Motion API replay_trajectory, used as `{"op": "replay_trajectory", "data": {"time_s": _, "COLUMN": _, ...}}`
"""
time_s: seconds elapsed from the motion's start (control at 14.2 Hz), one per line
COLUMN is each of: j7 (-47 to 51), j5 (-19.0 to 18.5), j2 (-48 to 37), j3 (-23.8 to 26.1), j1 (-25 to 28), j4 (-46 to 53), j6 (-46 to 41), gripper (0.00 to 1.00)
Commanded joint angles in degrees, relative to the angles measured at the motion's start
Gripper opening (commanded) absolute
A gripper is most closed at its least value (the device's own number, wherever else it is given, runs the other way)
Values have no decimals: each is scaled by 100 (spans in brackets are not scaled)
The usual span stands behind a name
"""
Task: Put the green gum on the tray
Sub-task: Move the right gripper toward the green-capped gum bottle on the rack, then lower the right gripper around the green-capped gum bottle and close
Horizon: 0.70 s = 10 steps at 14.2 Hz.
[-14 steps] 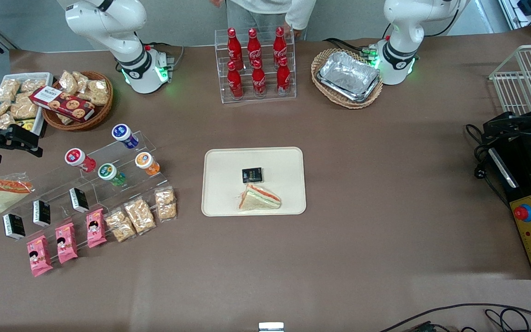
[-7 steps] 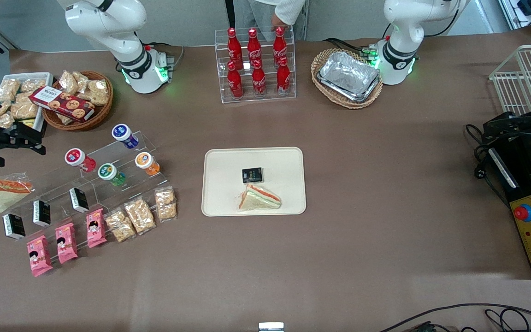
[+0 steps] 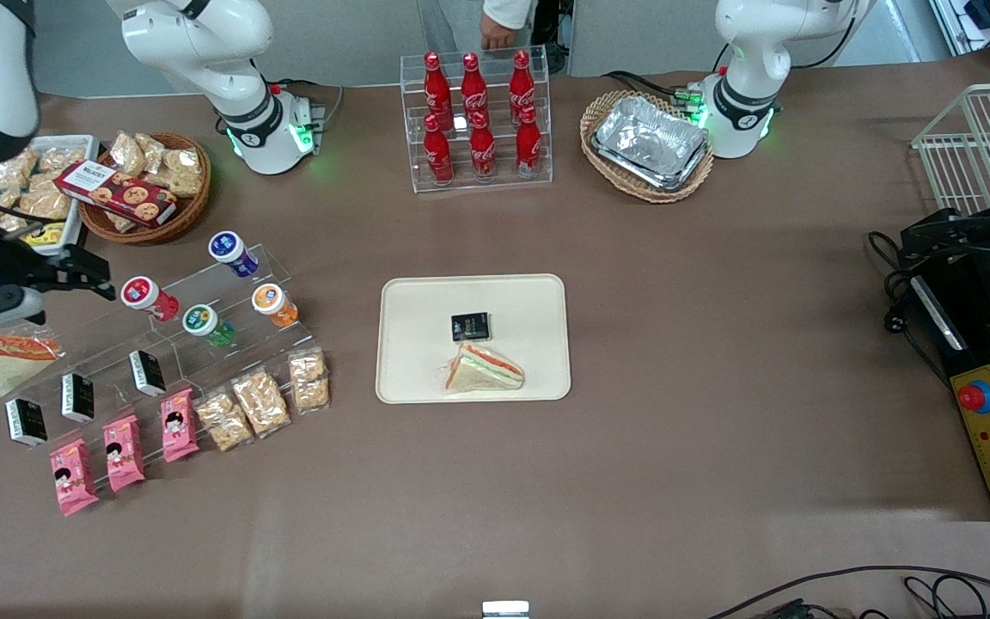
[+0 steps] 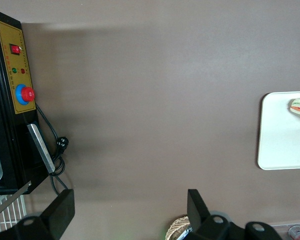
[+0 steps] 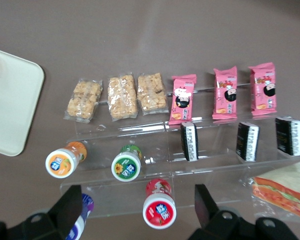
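While pincer [image 3: 104, 279] open, sandwich [image 3: 485, 370] on tray [image 3: 409, 301]

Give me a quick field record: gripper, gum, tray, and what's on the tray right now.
gripper: open, holding nothing, above the acrylic stand close to the red bottle
green gum: on the stand, between the red and orange bottle, untouched
tray: mid-table, apart from the stand
tray contents: wrapped sandwich and a small black packet
task state: gum not yet picked
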Motion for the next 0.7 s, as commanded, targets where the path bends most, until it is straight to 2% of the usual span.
{"op": "replay_trajectory", "data": {"time_s": 0.0, "j7": -89, "j5": -8, "j2": -663, "j3": -1, "j1": 40, "j4": -1572, "j6": 1197, "gripper": 100}}
{"op": "replay_trajectory", "data": {"time_s": 0.42, "j7": -81, "j5": -8, "j2": -558, "j3": 26, "j1": 58, "j4": -2724, "j6": 2569, "gripper": 100}}
{"op": "replay_trajectory", "data": {"time_s": 0.63, "j7": -81, "j5": -8, "j2": -462, "j3": 35, "j1": 67, "j4": -2971, "j6": 2913, "gripper": 100}}
